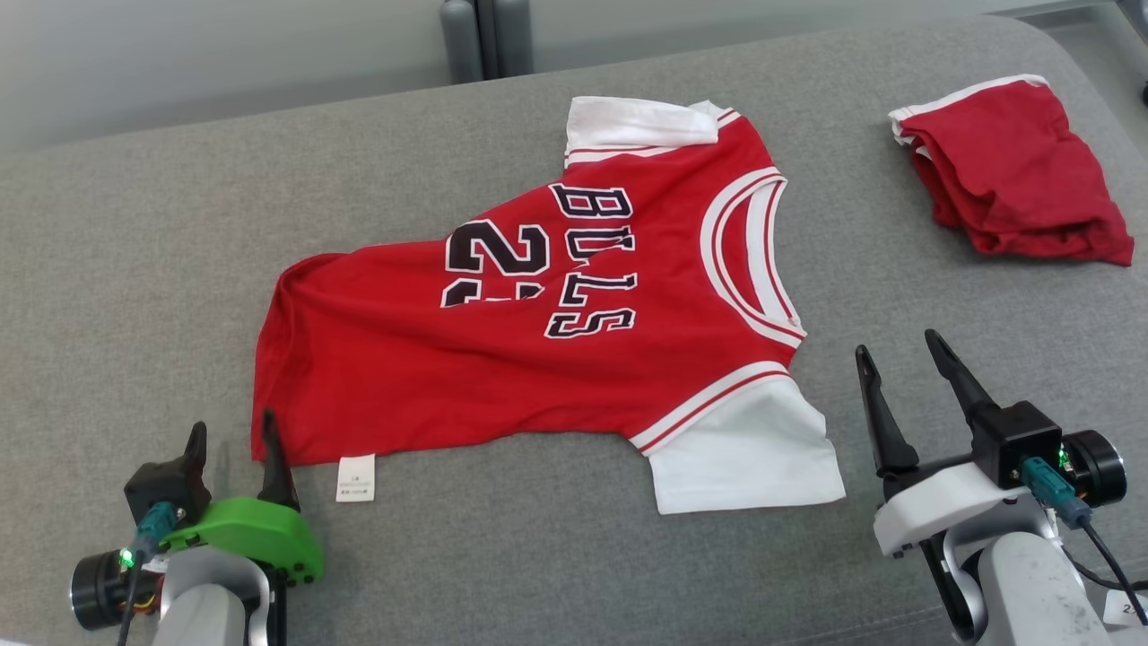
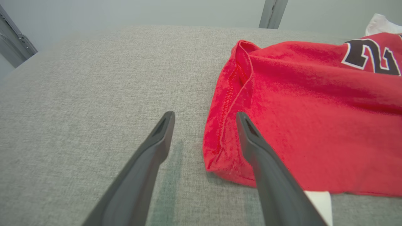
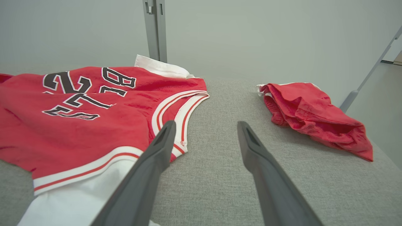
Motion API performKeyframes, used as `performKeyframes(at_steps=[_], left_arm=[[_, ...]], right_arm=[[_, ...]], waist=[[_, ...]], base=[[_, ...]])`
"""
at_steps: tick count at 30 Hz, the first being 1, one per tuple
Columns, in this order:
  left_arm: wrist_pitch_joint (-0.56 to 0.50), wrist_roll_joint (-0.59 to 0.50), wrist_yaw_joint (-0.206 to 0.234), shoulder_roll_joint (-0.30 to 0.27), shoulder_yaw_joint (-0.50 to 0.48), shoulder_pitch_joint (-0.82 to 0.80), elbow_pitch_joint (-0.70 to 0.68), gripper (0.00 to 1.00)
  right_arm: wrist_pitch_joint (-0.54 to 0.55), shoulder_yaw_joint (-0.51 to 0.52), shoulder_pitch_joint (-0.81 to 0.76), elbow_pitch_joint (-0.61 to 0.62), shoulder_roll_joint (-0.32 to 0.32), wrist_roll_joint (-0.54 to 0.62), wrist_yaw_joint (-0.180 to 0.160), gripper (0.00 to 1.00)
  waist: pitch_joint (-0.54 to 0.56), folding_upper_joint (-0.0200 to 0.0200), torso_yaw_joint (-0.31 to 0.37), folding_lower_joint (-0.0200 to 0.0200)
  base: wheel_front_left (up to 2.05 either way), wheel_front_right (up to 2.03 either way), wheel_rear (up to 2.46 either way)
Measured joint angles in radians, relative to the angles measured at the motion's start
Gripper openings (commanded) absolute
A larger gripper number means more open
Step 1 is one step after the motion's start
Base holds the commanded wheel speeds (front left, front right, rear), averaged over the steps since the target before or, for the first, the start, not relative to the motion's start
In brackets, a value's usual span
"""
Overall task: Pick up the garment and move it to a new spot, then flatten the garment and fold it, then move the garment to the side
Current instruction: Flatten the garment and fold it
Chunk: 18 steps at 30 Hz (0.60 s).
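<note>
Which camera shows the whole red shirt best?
The head view: the red shirt lies whole there, both white sleeves and lettering included. The left wrist view catches its hem corner; the right wrist view its collar, lettering and both sleeves.

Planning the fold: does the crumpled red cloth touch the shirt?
No, bare grey padding lies between the crumpled red cloth and the shirt.

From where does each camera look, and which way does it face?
Head view: on the head, facing down at the jersey on the cushion; left gripper and right gripper, open, below.
Left wrist view: on that wrist, along its fingers toward the jersey's hem.
Right wrist view: on that wrist, along its fingers toward the other red garment.
Shared: the jersey, in all.
</note>
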State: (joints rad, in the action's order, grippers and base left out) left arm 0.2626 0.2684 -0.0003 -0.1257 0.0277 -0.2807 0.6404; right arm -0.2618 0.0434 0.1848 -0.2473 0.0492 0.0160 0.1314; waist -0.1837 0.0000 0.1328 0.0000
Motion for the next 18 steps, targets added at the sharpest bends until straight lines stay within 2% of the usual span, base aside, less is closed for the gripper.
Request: performKeyframes(at_steps=[12,18], left_arm=[[0.001,-0.025,-0.079,0.046,-0.039,0.152,-0.150,1.00],[0.001,-0.022,-0.104,0.068,-0.019,0.254,-0.225,1.00]], right_arm=[[0.000,-0.019,-0.057,-0.029,0.000,-0.010,0.000,1.00],[0.000,-0.032,-0.104,-0.042,0.000,-0.034,0.000,1.00]], waist=[[0.088,0.0000,-0.025,0.0000],[0.150,0.0000,-0.030,0.0000]], base=[[0.00,0.00,0.00],[0.00,0.00,0.00]])
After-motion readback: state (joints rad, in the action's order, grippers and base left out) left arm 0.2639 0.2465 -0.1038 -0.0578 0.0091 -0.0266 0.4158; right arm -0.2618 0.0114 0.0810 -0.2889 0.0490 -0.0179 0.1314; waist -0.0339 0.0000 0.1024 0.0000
